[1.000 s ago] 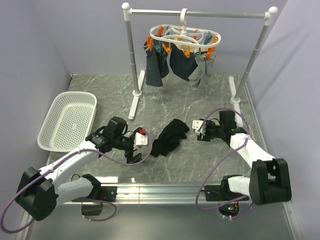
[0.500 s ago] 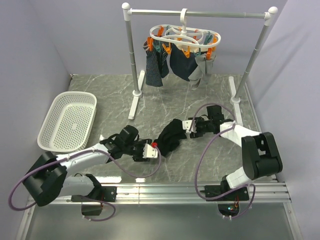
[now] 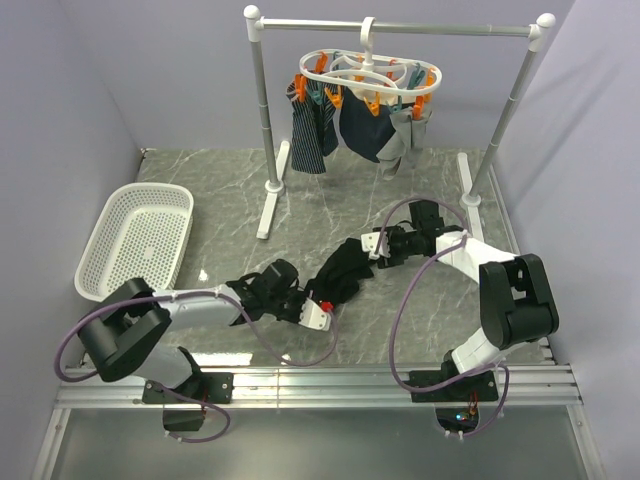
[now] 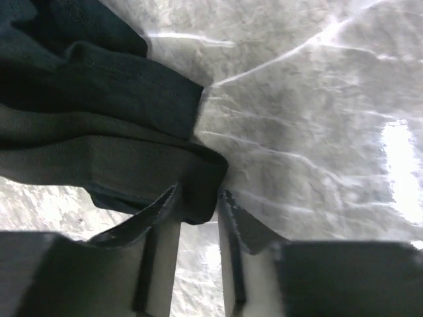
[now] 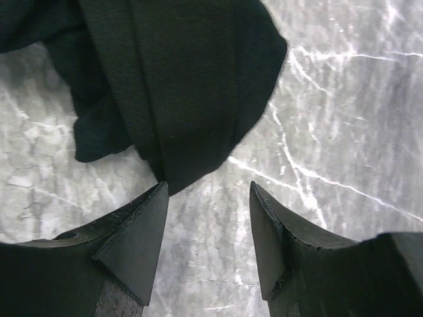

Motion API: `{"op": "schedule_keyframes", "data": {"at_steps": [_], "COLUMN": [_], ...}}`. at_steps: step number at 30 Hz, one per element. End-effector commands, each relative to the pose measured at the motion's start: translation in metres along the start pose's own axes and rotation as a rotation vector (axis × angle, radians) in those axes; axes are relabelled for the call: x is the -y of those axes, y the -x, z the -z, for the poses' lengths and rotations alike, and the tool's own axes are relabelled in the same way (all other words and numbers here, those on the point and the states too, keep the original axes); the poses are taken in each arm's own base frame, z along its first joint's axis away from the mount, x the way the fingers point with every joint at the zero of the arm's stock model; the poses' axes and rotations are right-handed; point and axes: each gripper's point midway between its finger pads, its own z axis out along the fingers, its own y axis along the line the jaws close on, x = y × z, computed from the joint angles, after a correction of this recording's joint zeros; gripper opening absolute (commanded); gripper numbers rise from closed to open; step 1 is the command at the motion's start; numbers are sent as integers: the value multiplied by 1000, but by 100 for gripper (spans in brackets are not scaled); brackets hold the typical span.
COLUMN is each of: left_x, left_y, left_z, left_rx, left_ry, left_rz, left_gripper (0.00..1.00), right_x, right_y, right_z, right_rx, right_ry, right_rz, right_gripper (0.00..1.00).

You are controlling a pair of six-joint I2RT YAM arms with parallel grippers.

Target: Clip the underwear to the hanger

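Note:
The black underwear (image 3: 345, 272) lies crumpled on the marble table between my two grippers. My left gripper (image 3: 318, 308) is at its near left end. In the left wrist view a folded corner of the underwear (image 4: 99, 132) sits between the fingertips of the left gripper (image 4: 198, 201), which press it from both sides. My right gripper (image 3: 372, 247) is at the far right end. The right wrist view has the underwear (image 5: 178, 79) just ahead of the right gripper (image 5: 208, 191), whose jaws are open with bare table between them. The white hanger (image 3: 368, 72), with orange and teal pegs, hangs on the rail.
A white basket (image 3: 140, 240) sits at the left. The silver rail stand (image 3: 262, 120) spans the back, its feet (image 3: 268, 210) reaching forward. A striped garment (image 3: 308, 130), a dark garment (image 3: 362, 135) and a grey sock (image 3: 402, 140) hang from the pegs.
My left gripper has slid right to the underwear's near end and closed on its corner. My right gripper has moved left to the cloth's far end, still open.

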Motion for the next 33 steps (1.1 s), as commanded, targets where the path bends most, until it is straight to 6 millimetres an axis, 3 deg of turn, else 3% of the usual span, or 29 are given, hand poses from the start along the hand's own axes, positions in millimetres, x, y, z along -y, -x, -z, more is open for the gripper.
{"op": "schedule_keyframes", "data": {"at_steps": [1,3,4,5,6,7,10,13,14,16,17,21,24,28,33], "left_x": [-24,-35,-34,-44,-43,-40,-50,-72,-94,-113,-133,-168,-177,-187,-205], "left_y": [6,16,20,35,42,63,85,110,115,123,121,120,110,80,54], "left_z": [-2,4,7,16,23,38,66,99,115,133,145,155,150,135,136], "left_rx": [-17,2,7,45,65,136,224,307,339,406,426,456,445,419,436], "left_ry": [74,108,99,126,109,65,52,61,103,117,153,179,184,189,218], "left_rz": [-9,41,67,80,125,139,225,338,421,495,532,681,734,856,967], "left_gripper": [28,16,5,1,0,0,0,0,0,0,0,0,0,0,0], "right_x": [5,2,1,0,1,0,7,6,2,3,6,17,16,15,11], "right_y": [7,9,11,13,12,13,13,13,13,15,16,26,25,22,21], "right_z": [4,7,8,10,12,15,23,27,27,26,26,23,20,13,2], "right_rx": [4,7,9,12,13,13,17,20,19,31,36,85,84,55,-4], "right_ry": [10,16,19,23,20,25,17,45,63,64,53,43,60,90,123], "right_rz": [18,3,0,-6,-8,-16,-30,-59,-74,-85,-85,-168,-181,-225,-357], "right_gripper": [59,59,59,59,59,59,60,63,64,69,71,75,75,76,76]}}
